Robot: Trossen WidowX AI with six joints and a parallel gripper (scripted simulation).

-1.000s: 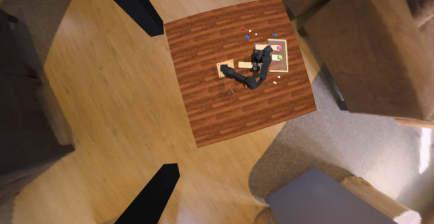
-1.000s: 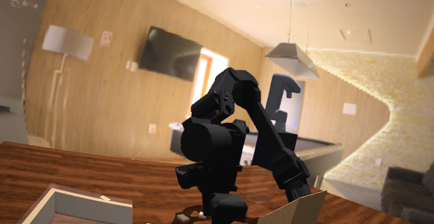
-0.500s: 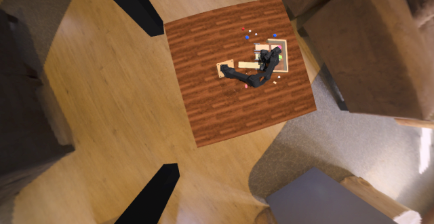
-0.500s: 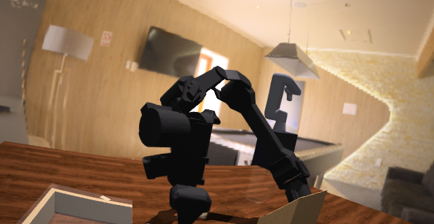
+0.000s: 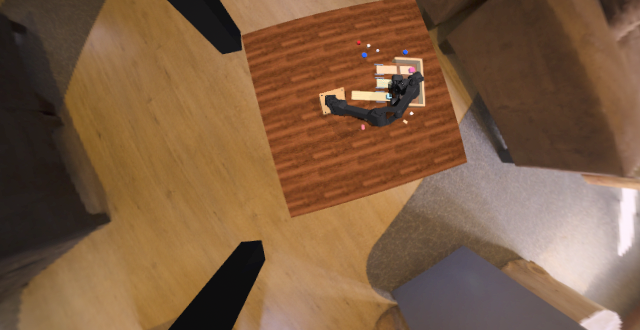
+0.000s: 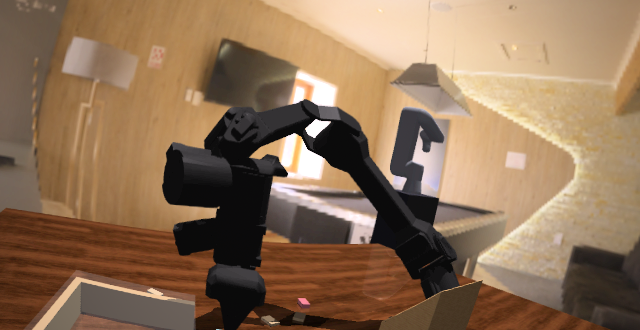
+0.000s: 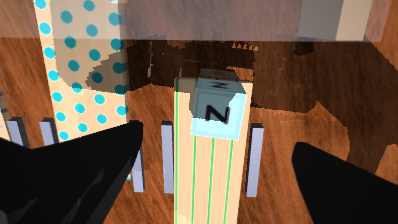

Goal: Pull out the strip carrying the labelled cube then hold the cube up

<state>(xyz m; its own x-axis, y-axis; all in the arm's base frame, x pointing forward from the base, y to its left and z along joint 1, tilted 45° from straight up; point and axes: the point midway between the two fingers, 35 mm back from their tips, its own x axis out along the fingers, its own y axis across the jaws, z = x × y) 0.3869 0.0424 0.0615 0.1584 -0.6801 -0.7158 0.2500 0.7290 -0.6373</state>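
Looking down from the top, the arm [image 5: 380, 112] bends over the brown counter [image 5: 320, 170] near a box [image 5: 422, 82].

From outside, the arm reaches down by the box wall [image 6: 135, 305].

From the wrist, the claw [image 7: 215, 175] is spread wide, holding nothing. The labelled cube [image 7: 218, 109] sits on the green-lined strip [image 7: 210, 170], between grey rails [image 7: 254, 160].

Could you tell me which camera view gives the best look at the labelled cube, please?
The wrist view: the labelled cube sits on the green-lined strip, its N markings readable, between the open gripper's fingers. In the top view the arm hides most of that area; the exterior view does not show it at all.
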